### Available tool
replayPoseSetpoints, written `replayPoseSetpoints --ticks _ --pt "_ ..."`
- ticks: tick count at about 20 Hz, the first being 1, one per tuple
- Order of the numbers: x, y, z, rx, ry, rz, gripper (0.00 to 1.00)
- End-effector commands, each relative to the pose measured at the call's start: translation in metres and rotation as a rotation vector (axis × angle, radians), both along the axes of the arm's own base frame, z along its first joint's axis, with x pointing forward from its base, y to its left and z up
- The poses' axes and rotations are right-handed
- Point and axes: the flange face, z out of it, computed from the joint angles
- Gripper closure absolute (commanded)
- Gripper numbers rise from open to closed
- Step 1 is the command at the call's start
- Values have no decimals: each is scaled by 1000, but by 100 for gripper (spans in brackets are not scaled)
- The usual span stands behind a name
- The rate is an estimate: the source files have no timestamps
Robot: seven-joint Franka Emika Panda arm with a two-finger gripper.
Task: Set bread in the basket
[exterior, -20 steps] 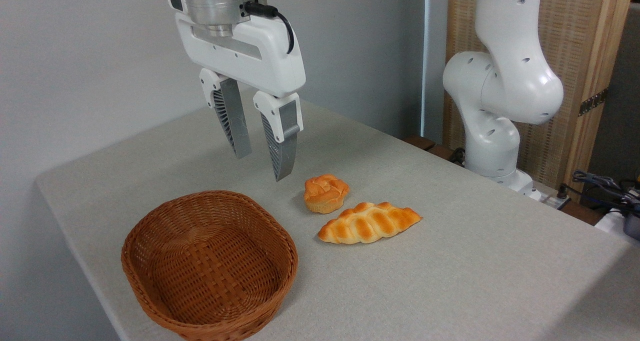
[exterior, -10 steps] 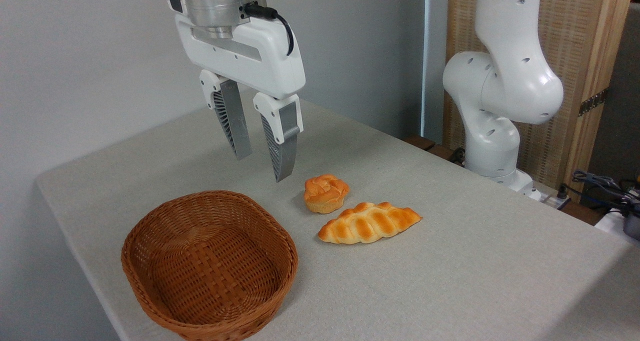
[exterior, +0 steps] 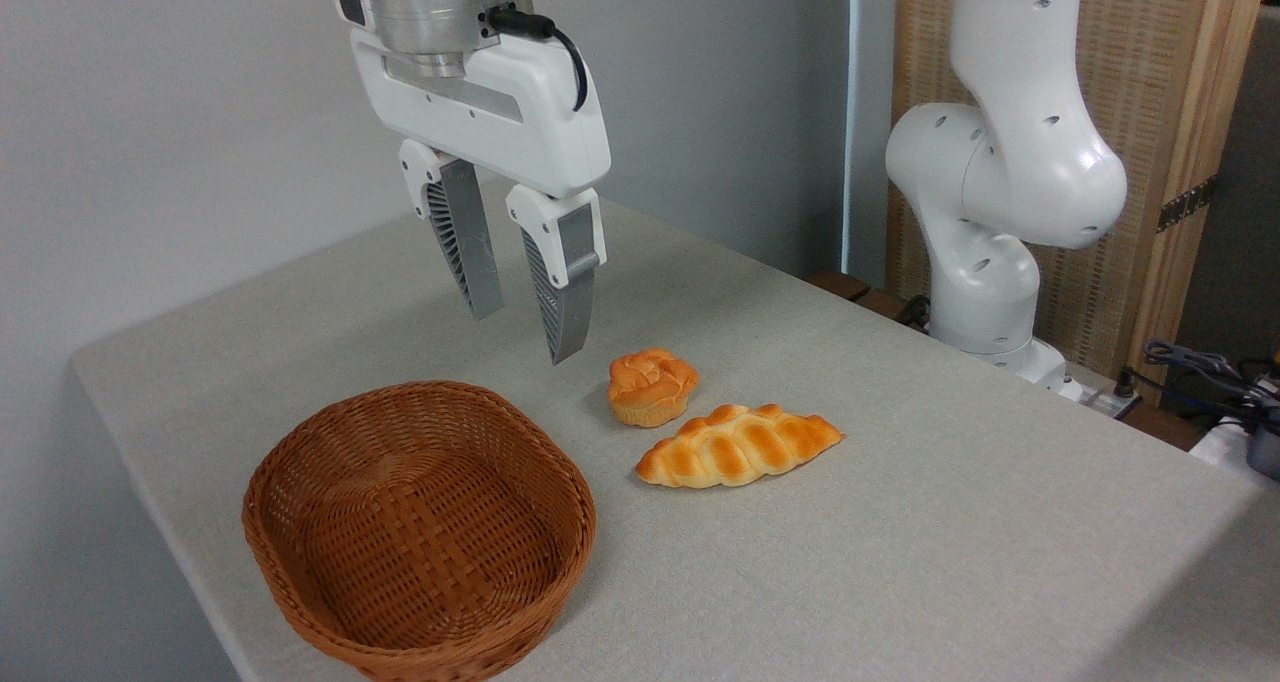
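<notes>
End effector [exterior: 523, 335] spread, empty, above table; bread [exterior: 738, 446] lower right, apparently well apart.

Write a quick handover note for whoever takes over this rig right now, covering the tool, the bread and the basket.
Tool: open, empty, hanging in the air above the table, behind the basket and left of the bun.
Bread: braided loaf lying flat on the table, right of the basket, just in front of the small round bun; untouched.
Basket: empty, at the table's front left.
Done: nothing yet.
Left: move over the loaf, descend, grasp it, carry it to the basket and release.
</notes>
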Motion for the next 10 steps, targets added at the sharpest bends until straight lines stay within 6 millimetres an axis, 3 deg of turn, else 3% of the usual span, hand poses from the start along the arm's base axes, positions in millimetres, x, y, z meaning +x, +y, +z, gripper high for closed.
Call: replayPoseSetpoints --ticks 1,10 --pt "0 1 1 -3 2 -10 0" --pt "0 0 -1 -3 -1 -13 0"
